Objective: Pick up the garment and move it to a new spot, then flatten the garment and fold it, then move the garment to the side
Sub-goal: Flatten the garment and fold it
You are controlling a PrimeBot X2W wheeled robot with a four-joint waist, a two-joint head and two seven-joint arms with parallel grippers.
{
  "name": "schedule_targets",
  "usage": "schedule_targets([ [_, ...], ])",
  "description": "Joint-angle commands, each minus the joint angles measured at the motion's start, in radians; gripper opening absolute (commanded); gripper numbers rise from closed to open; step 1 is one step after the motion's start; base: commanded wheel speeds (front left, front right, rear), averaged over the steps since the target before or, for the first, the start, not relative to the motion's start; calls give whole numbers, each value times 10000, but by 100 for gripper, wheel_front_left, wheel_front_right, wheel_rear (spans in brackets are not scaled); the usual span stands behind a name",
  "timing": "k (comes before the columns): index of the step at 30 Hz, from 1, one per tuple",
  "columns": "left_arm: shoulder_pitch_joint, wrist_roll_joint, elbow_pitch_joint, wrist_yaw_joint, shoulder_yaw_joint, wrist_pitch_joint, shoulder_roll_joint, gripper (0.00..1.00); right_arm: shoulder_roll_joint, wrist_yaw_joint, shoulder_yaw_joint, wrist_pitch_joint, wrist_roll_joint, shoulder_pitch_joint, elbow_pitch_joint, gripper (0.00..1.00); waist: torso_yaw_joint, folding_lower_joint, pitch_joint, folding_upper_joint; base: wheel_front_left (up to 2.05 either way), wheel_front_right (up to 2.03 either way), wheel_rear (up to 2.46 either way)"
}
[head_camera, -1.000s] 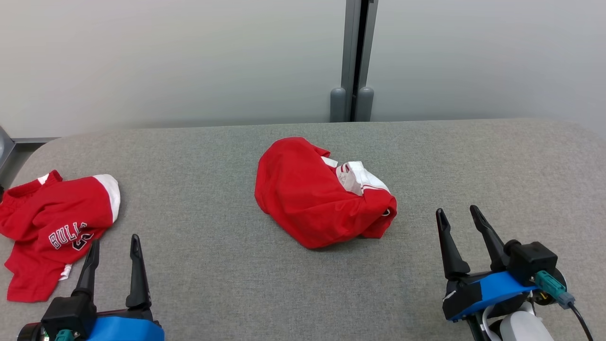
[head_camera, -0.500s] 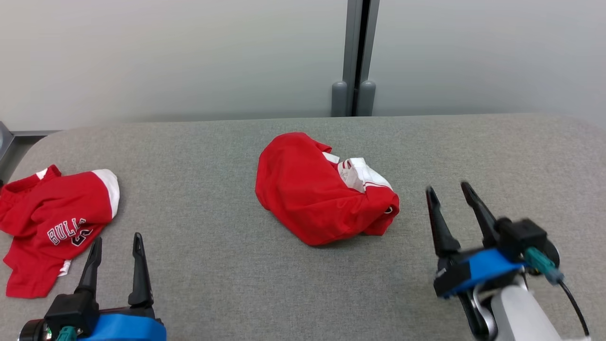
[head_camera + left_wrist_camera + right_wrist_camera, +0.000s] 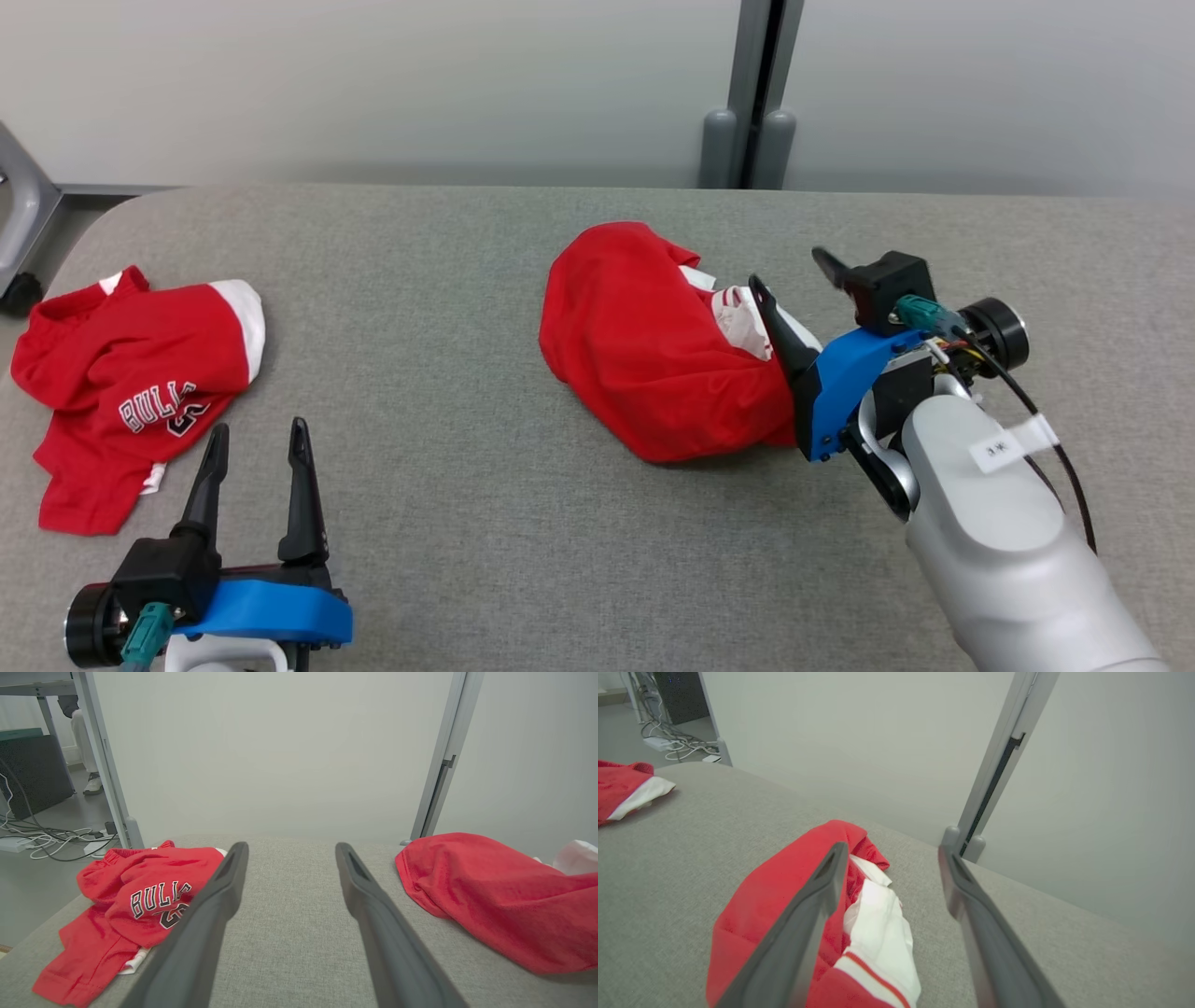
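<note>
nearest, at the lower left, the left gripper (image 3: 259, 429) hovers over the grey table (image 3: 485, 541), fingers spread wide and holding nothing. just to its left a red bulls shirt (image 3: 131, 392) lies crumpled near the table's edge. farther on, the right gripper (image 3: 787, 266) is spread wide too, poised at the white-trimmed end of the crumpled red garment (image 3: 644, 364) in the table's middle. nothing is pinched, and i cannot tell whether a finger touches the cloth. behind stands a grey post (image 3: 752, 93).
</note>
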Motion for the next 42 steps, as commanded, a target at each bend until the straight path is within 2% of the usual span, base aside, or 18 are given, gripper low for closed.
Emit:
schedule_targets([
  [1,-181,-65,34,-38,-42,-48,9,100,-115,1,168,328,118,-297,519,100,149,-1,133,0,0,0,0],
  [7,-336,-109,160,-46,-60,-48,-33,100,-298,1,834,1397,420,-737,2445,100,357,-1,255,0,0,0,0],
  [14,-416,-160,275,-49,-135,-48,-67,100,-194,1,1054,1517,838,-474,3608,100,407,-1,238,0,0,0,0],
  [15,-426,-159,309,-50,-177,-48,-76,100,-151,1,1115,1391,944,-386,3831,93,390,-1,219,0,0,0,0],
  [16,-428,-158,325,-50,-196,-48,-81,100,-135,1,1115,1297,1027,-349,3916,44,375,-1,211,0,0,0,0],
  [17,-420,-167,339,-50,-202,-48,-85,100,-124,1,1136,1204,1096,-304,3987,8,349,-1,200,0,0,0,0],
  [18,-413,-187,357,-50,-215,-48,-88,100,-116,1,1141,1070,1182,-265,4031,0,326,-1,190,0,0,0,0],
  [20,-406,-210,385,-51,-246,-48,-93,100,-112,1,1137,888,1262,-249,4050,0,304,-1,177,0,0,0,0],
  [26,-352,-257,440,-50,-340,-48,-101,100,-4,1,961,-843,1735,-254,3763,0,222,-1,111,0,0,0,0],
  [30,-315,-230,441,-50,-318,-48,-22,100,185,1,1185,-1509,2247,-237,3251,0,192,-1,31,0,0,0,0],
  [33,-251,-213,415,-50,-254,-48,63,100,231,1,1499,-1758,2722,-183,2494,0,152,-1,-58,0,0,0,0],
  [38,-43,-176,395,-51,-62,-48,111,100,228,1,2192,-1843,3586,268,574,0,-37,-1,-261,0,0,0,0],
  [42,169,-190,402,-51,-94,-48,103,100,219,1,1858,-1847,3490,1162,-788,0,-330,-1,-424,0,0,0,0],
])
